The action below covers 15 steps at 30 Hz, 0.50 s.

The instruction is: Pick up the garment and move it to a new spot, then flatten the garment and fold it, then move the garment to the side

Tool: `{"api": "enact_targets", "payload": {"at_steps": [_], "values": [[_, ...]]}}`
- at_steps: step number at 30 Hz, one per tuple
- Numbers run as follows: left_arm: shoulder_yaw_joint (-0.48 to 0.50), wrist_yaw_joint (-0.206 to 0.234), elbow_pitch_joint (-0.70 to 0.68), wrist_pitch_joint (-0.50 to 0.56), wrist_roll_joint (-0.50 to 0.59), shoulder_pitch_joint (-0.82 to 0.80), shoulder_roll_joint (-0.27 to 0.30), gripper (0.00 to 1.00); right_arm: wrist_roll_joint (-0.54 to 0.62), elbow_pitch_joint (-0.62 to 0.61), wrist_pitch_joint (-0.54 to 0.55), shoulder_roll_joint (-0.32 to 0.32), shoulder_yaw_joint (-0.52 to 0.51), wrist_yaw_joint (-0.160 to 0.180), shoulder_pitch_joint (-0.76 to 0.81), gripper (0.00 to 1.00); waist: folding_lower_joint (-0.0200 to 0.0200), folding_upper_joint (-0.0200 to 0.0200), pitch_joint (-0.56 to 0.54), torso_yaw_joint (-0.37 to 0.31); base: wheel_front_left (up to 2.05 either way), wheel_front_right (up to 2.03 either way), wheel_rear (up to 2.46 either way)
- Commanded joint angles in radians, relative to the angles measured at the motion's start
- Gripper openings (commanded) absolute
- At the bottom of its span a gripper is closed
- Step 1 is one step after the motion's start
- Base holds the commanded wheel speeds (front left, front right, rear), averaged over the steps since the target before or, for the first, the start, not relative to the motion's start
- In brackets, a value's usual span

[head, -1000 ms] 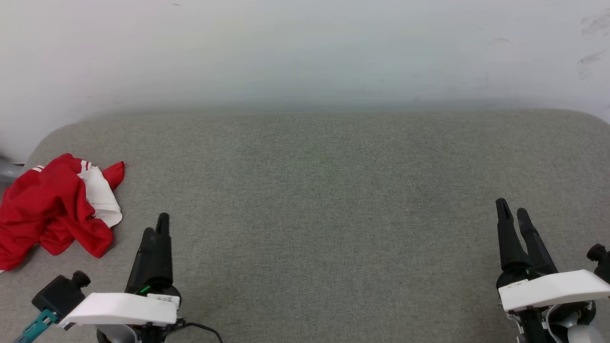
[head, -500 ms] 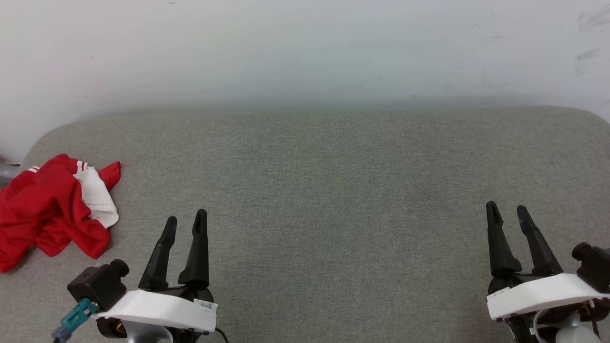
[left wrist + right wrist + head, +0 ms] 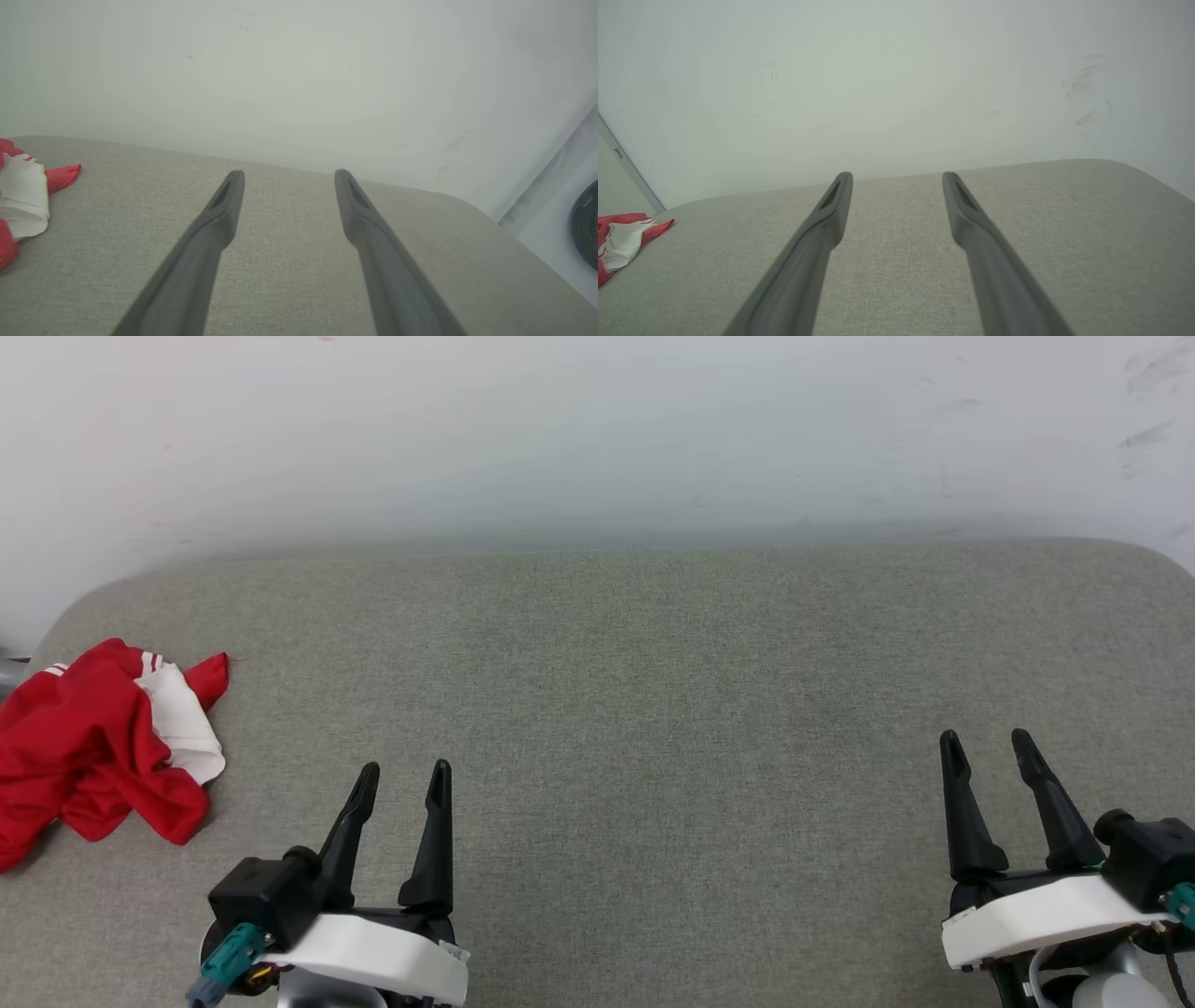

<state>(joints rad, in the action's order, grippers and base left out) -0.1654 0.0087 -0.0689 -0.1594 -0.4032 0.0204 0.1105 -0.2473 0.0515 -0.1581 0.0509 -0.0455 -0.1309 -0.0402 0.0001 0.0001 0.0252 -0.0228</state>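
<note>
Nearest, over the front edge of the grey fabric cushion (image 3: 635, 691), two grippers hang: the left gripper (image 3: 406, 767) above its front-left part, the right gripper (image 3: 985, 735) above its front-right corner. Each has its two dark fingers spread wide, with nothing between them. One garment (image 3: 93, 747), red with a white sleeve, lies crumpled on the cushion's left end, well apart from both grippers. Beyond the cushion's rounded far edge rises one pale wall (image 3: 597, 439), lightly scuffed at its right.

txt: none legible | labels: none | signs/nos: none
</note>
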Motion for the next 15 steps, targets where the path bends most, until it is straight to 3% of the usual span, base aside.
{"api": "enact_targets", "payload": {"at_steps": [1,11,15], "values": [[-0.008,0.005,-0.011,-0.008,0.021,0.0,0.008,1.0,0.025,-0.014,-0.009,0.0,0.001,0.0,-0.004,1.0,-0.0001,-0.0001,0.0,0.0,0.0,0.0,0.0],[-0.061,0.059,-0.011,-0.031,0.088,0.006,0.031,1.0,0.125,-0.02,-0.032,-0.001,0.009,0.0,-0.001,1.0,-0.0001,-0.0001,0.003,-0.005,0.0,0.0,0.0],[-0.049,0.043,-0.006,-0.041,0.086,0.017,0.017,1.0,0.119,-0.024,-0.041,-0.001,0.003,0.0,0.004,1.0,-0.0001,-0.0001,0.002,-0.006,0.0,0.0,0.0]]}}
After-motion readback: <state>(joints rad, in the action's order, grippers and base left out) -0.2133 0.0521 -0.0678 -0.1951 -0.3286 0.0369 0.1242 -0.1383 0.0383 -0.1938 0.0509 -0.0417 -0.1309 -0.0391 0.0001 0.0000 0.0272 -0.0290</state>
